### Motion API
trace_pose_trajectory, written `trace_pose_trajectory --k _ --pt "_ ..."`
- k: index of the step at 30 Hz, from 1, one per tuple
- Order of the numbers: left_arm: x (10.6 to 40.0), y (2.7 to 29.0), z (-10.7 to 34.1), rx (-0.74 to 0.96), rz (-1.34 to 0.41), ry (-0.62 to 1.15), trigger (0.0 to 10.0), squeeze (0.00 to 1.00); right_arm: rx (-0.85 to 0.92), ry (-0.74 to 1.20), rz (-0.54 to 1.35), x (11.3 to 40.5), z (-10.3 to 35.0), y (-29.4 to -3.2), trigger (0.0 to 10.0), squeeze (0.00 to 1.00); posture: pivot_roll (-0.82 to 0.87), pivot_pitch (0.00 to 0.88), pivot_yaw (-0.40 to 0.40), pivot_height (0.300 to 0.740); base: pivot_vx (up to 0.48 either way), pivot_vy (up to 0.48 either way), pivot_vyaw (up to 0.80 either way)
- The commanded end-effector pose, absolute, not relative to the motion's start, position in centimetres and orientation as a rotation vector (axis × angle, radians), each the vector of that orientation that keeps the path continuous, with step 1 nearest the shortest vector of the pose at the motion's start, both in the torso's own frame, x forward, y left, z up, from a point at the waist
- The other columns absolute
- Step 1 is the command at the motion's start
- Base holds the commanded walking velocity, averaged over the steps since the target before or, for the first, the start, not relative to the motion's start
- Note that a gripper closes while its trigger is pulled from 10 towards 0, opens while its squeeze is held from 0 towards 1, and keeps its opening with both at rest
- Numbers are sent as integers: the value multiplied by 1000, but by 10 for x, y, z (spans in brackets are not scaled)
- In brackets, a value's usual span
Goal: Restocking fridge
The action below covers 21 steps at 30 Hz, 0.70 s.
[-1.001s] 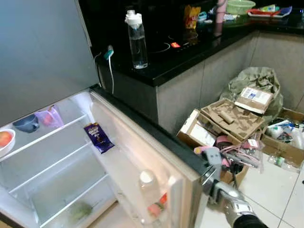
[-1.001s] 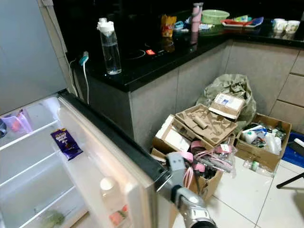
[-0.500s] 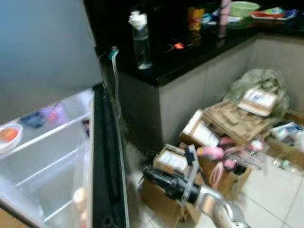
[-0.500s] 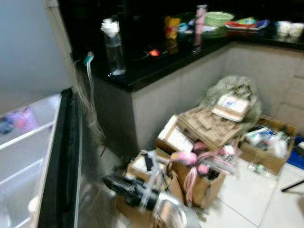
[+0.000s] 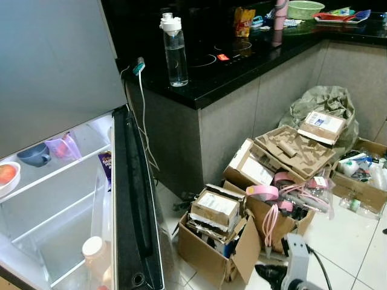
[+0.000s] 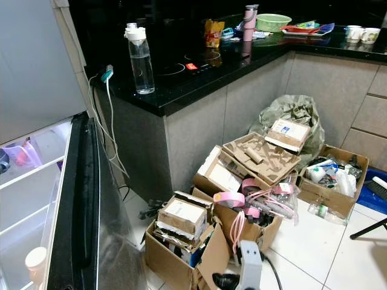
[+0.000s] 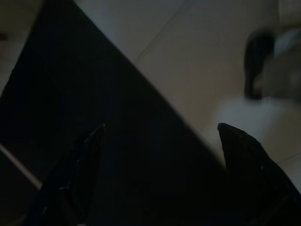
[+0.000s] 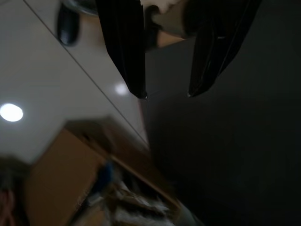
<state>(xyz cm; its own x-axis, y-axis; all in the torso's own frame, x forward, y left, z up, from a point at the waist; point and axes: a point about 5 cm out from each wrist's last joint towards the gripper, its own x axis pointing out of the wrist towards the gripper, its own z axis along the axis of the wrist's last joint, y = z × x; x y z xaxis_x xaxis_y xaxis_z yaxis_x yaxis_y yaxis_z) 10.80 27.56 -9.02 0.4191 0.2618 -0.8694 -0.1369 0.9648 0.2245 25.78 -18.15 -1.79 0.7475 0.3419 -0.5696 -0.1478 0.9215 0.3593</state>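
The fridge door stands edge-on and partly swung in, and past it the lit shelves show a bowl at the left edge, a dark cup and a pink bag at the back, a purple packet by the door and a white-capped bottle in the door rack. The right gripper hangs low over the floor tiles beside the cardboard boxes, fingers parted with nothing between them. The left gripper idles in shadow, fingers spread wide apart, while a water bottle stands on the black counter.

Cardboard boxes beside fridge door
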Motion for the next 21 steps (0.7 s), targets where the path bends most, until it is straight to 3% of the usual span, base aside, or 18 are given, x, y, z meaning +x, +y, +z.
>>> trace_pose_trajectory --k 1,6,14,21 --pt "99 292 -86 87 325 1101 10000 0 241 744 205 241 -35 -192 10000 0 -68 129 75 721 0 0 0" --pt "99 294 -85 43 341 1076 10000 0 121 857 -125 200 -63 -228 10000 0 -60 120 72 721 0 0 0" --pt "97 291 -86 42 324 1067 10000 0 144 881 -146 181 -73 -226 10000 0 -60 116 76 721 0 0 0" --pt "132 274 -82 21 283 1003 10000 0 164 875 -214 174 -78 -222 10000 0 -61 116 73 721 -36 0 0"
